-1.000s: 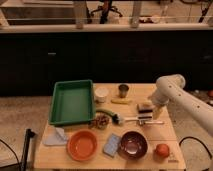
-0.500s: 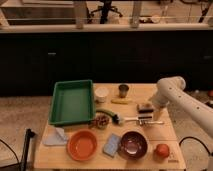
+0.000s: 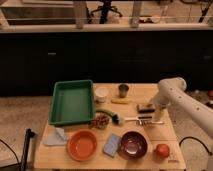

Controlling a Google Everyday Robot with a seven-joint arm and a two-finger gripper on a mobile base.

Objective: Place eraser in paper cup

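table (image 3: 167,134): pale wood, crowded; dark cabinets behind it, speckled floor around it
back row: green tray (image 3: 72,102) at 10 o'clock, paper cup (image 3: 101,94) at 12, metal cup (image 3: 123,90) just to its 3 o'clock, yellow strip (image 3: 121,101) in front of the metal cup
front row: orange bowl (image 3: 82,145), blue sponge (image 3: 112,145), dark bowl (image 3: 133,145), orange ball (image 3: 162,150) at 5 o'clock
eraser (image 3: 144,107): on the table at about 2 o'clock, well apart from the paper cup, at that cup's 4 o'clock; not in the cup
vs 0.5 s ago: no visible change; eraser, cups and bowls in the same spots, arm in about the same place
arm (image 3: 172,90): white, comes in from 3 o'clock, elbow bent high over the table's right edge, forearm angled down toward 8 o'clock
tool (image 3: 151,104): low, right at the eraser's right end; contact unclear
tool state: cannot tell
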